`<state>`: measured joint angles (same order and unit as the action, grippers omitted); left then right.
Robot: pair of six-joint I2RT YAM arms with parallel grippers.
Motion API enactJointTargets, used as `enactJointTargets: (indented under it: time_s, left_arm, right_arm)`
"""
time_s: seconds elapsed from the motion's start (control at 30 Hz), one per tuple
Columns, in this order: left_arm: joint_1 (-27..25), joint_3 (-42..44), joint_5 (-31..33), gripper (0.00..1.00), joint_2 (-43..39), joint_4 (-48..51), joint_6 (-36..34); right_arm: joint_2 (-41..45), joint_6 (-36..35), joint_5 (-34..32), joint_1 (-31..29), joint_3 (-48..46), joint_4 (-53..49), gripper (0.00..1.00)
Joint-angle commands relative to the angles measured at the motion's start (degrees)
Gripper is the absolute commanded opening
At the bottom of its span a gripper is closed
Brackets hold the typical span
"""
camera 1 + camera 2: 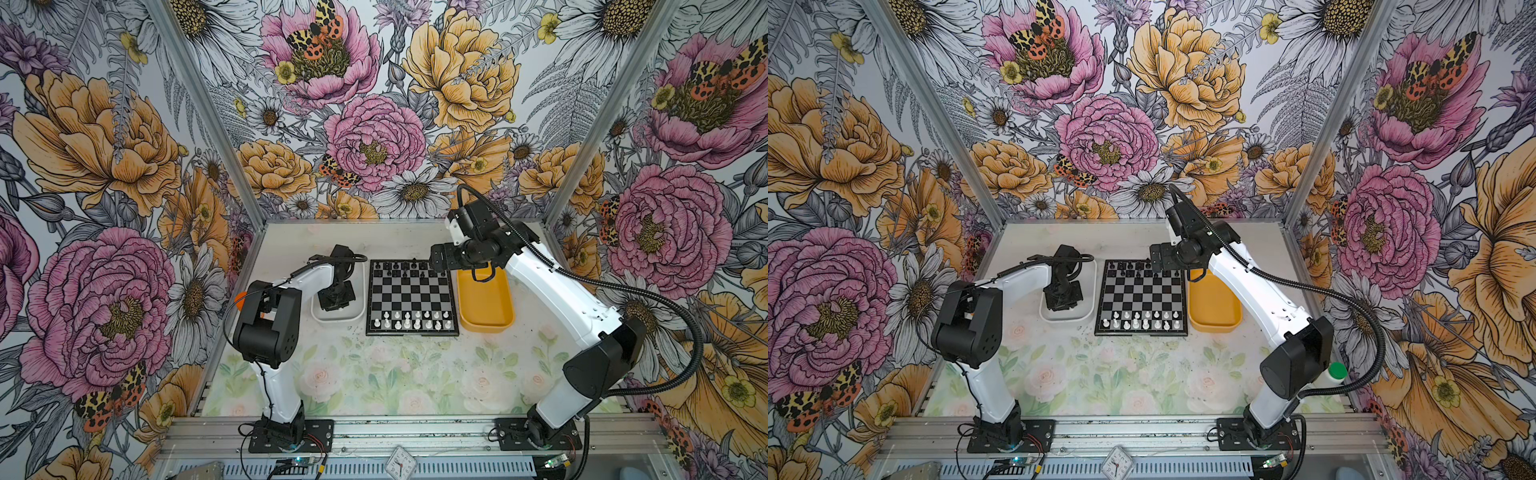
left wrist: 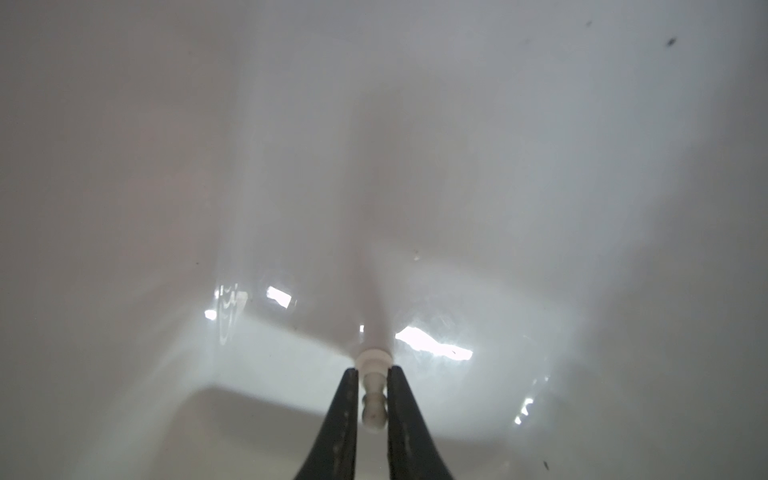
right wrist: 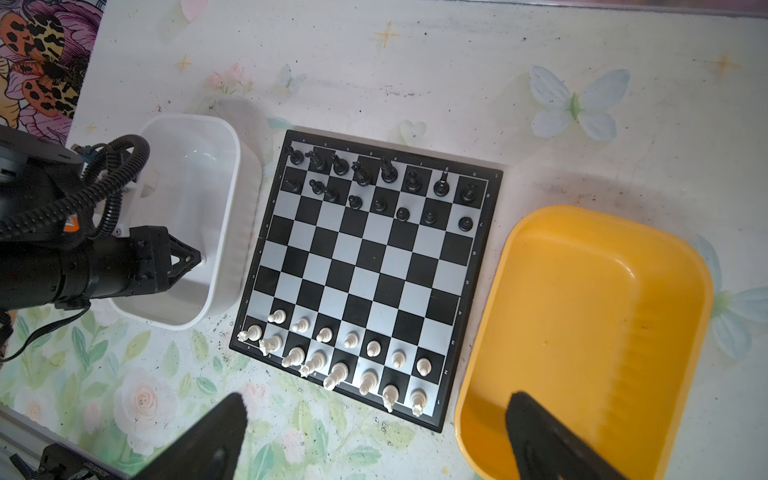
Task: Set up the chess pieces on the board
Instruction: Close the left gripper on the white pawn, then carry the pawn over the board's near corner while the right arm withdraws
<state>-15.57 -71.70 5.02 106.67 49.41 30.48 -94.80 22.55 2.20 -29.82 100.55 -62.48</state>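
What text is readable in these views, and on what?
"1" to "8": chessboard rim, right wrist view.
Rim letters: too small to read.
Clock dial numerals: blurred.
Orange sticker on left arm: unreadable.

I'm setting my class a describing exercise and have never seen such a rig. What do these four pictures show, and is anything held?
Two robot arms, each ending in a two-fingered gripper. Both top views look down on the whole table; the other two come from cameras on the wrists. On the table: a chessboard, black pieces on its far rows, white pieces on its near rows, a white tray on its left, a yellow tray on its right. The left gripper reaches into the white tray, shut on a small white piece, seemingly a pawn. The right gripper hangs open above the chessboard, holding nothing.
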Motion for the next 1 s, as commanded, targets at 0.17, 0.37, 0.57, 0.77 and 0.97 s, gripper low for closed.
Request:
enactJointTargets:
  time_s: [0.17,0.37,0.57,0.77,0.97]
  left_arm:
    - [0.62,0.66,0.08,0.12,-1.24,-1.05,-1.47]
    - [0.81,-0.02,-0.40,0.11,-1.82,-0.47,-1.99]
    - [0.58,-3.10,-0.79,0.11,-5.72,1.84,-2.35]
    - [-1.89,-8.11,-0.46,0.11,-7.44,4.82,-2.03]
    - [-7.67,-11.92,0.17,0.12,-7.64,6.49,0.20]
  right_arm:
    - [2.05,1.45,-1.43,-1.27,-0.52,-0.06,1.00]
    - [2.45,1.97,-2.19,-2.03,-0.72,-0.01,1.00]
    - [3.68,2.76,-2.94,-2.69,-1.69,-0.01,1.00]
    - [5.91,3.14,-3.49,-2.95,-3.70,-0.01,1.00]
    - [9.37,3.35,-4.11,-2.96,-6.79,-0.01,1.00]
